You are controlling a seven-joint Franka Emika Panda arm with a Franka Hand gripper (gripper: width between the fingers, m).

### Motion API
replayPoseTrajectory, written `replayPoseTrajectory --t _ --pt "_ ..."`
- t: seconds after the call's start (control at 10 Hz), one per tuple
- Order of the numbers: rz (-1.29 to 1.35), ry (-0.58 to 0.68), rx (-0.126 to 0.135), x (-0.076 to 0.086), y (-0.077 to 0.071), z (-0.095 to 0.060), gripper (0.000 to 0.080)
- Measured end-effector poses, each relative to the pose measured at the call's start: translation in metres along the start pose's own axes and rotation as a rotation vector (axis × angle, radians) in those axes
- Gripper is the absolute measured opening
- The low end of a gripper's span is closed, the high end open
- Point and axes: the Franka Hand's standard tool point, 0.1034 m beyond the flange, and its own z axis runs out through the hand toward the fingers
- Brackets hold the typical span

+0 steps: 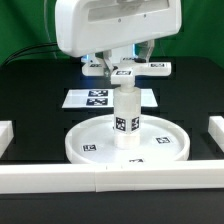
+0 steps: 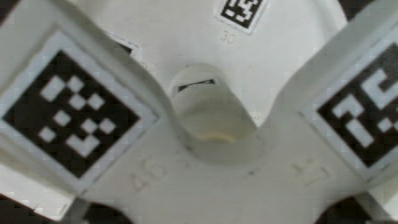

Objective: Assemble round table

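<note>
The large rimmed disc (image 1: pixel 88 146) lies flat on the black table near the front. The short cylinder leg (image 1: pixel 125 118) stands upright on its central hub, a tag on its side. My gripper (image 1: pixel 124 62) is shut on the small flat base piece (image 1: pixel 150 69) and holds it level a little above the leg's top. In the wrist view the base piece (image 2: pixel 205 165) fills the picture, with tagged arms spreading to both sides. My dark fingertips (image 2: pixel 93 213) show at its edge. The disc and leg are partly visible in the wrist view.
The marker board (image 1: pixel 88 98) lies behind the disc. Long white border rails run along the front (image 1: pixel 110 180), the exterior view's left (image 1: pixel 5 135) and the exterior view's right (image 1: pixel 215 132). A green backdrop stands behind the table.
</note>
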Motion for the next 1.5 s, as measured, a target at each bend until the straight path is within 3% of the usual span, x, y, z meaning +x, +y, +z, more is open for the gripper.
replayPoseTrajectory --t 0.7,1.5 --pt "-0.007 -0.018 0.012 -0.009 0.0 0.015 0.0449" --pt "-0.009 -0.018 0.012 -0.009 0.0 0.015 0.0449"
